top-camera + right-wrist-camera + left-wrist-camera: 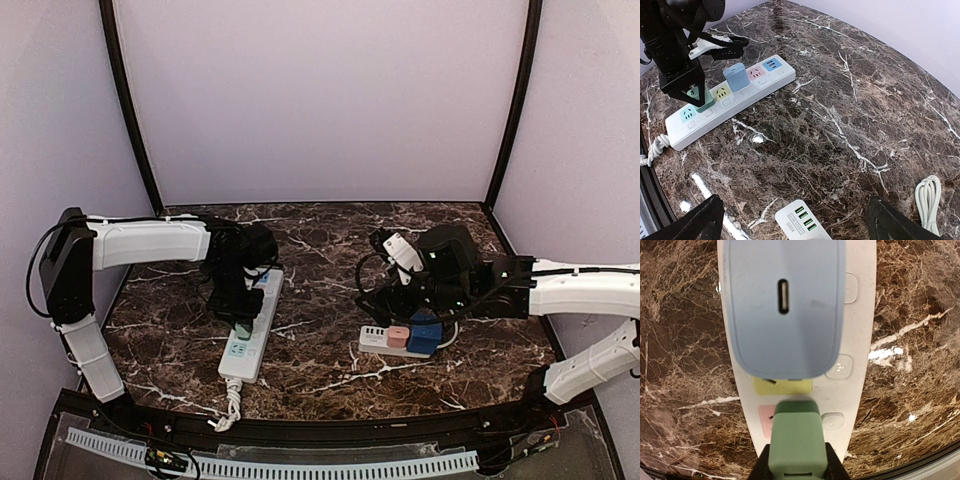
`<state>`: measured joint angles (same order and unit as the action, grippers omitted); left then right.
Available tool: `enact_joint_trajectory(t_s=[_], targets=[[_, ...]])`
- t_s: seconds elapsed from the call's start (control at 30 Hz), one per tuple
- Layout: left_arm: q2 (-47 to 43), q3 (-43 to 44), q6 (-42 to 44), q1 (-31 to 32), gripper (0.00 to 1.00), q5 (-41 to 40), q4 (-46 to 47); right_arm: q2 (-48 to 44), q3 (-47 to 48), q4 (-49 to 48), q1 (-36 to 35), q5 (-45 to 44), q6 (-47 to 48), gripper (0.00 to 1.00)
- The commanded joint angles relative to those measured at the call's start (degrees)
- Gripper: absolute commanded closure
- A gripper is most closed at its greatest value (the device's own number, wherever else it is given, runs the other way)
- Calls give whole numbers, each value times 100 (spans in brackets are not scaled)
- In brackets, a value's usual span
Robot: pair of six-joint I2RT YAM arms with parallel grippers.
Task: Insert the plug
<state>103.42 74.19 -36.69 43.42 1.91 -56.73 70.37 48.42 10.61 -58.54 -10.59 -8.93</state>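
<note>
Marble surface [330,240] carries a long white power strip [243,355] on the left side. A small second strip [380,340] sits on the right with plugs already in it.

On the long strip, a blue adapter [785,305] is seated, with the yellow socket [782,386] just below it, then the pink socket [765,420].

The task's green plug [793,440] is right over the pink socket, pinched by its sides in the left claw [796,466]. Can't tell if the prongs are in yet.

The right claw [795,220] is spread wide, holds nothing, and hovers well apart from the long strip.

Step in hand looks like the final push. To do it well:
- Keep the plug upright and square to the strip.
- Press straight down.
- Stay clear of the blue adapter.
- Don't let the strip slide; nothing is bracing it.
- Release only once the plug body sits flush.
</note>
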Motion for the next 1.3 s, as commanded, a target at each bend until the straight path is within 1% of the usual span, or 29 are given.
enact_joint_trajectory(t_s=[0.0, 0.17, 0.2, 0.27, 0.3, 0.33, 0.37, 0.4, 0.43, 0.47, 0.5, 0.53, 0.57, 0.63, 0.7, 1.03, 1.27], targets=[[863, -427, 46, 19, 99, -56, 522, -204, -78, 27, 1, -122, -96, 1], [854, -300, 151, 20, 98, -98, 388, -293, -105, 28, 5, -165, -135, 1], [841, -287, 168, 23, 97, -97, 381, -312, -105, 28, 4, -177, -144, 1], [775, -245, 177, 26, 91, -99, 365, -334, -97, 37, 1, -194, -142, 1], [717, -205, 178, 26, 84, -113, 340, -347, -96, 35, 2, -212, -136, 2], [690, -182, 179, 24, 80, -117, 322, -357, -89, 36, 5, -229, -131, 1], [605, -143, 184, 21, 72, -120, 288, -357, -80, 45, 3, -247, -123, 1], [568, -125, 191, 23, 68, -120, 273, -364, -72, 46, 1, -255, -112, 1], [485, -89, 190, 24, 60, -121, 252, -366, -55, 51, 1, -264, -109, 1], [442, -72, 204, 21, 56, -213, 242, -366, -38, 55, 1, -280, -106, 1], [354, -32, 205, 25, 49, -307, 206, -369, -23, 64, 5, -285, -93, 1], [311, -8, 214, 26, 46, -328, 180, -367, -14, 68, 4, -290, -96, 1], [236, 50, 230, 26, 41, -366, 123, -371, 3, 69, 9, -286, -99, 1], [115, 130, 236, 21, 36, -402, 40, -366, 30, 72, 5, -288, -88, 1], [-5, 223, 235, 18, 33, -418, -62, -359, 42, 72, 4, -288, -83, 1], [-615, 729, 253, 21, 23, -544, -636, -249, 221, 117, 2, -257, -67, 1], [-1129, 1134, 407, 18, 14, -874, -1020, -218, 433, 228, 1, -259, -74, 1]])
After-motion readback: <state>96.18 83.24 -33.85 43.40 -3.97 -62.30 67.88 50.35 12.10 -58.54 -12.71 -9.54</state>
